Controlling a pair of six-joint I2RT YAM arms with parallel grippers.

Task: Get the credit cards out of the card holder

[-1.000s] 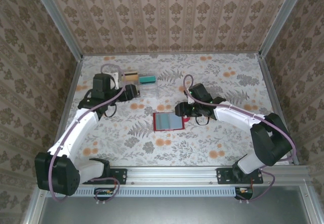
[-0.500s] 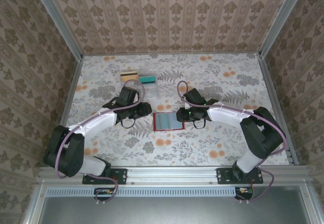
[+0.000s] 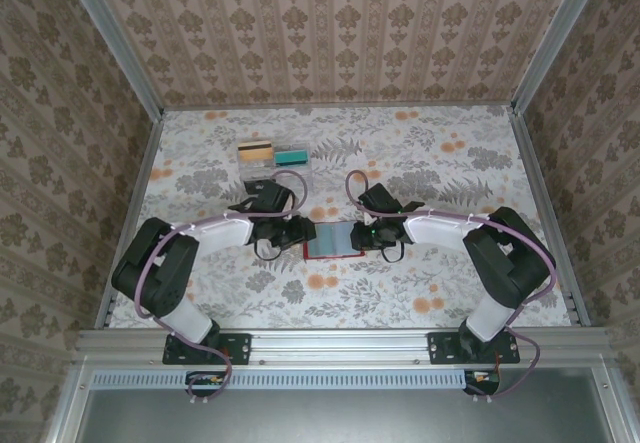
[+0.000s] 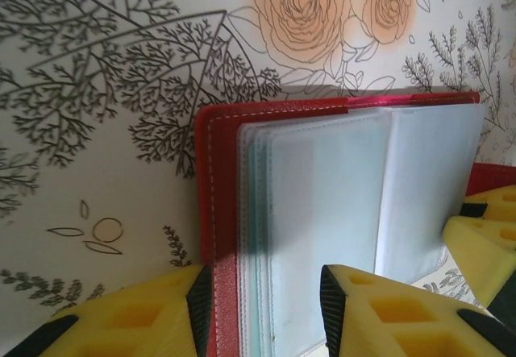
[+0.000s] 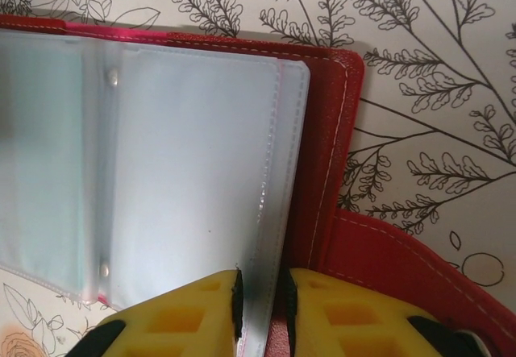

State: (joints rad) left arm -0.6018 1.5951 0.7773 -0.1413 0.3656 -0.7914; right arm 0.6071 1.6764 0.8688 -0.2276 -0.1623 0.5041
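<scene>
Now right end effector (image 5: 260, 288) pinches a card holder (image 3: 328, 241) sleeve (image 5: 201, 172); left end effector (image 4: 260, 292) straddles the cover (image 4: 218, 212), grip uncertain. I plan slow peeling.

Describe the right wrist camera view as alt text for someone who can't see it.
An open red card holder lies on a floral table, its clear sleeves looking empty. At the bottom edge, the right gripper has its yellow fingers close together astride a sleeve's edge.
</scene>
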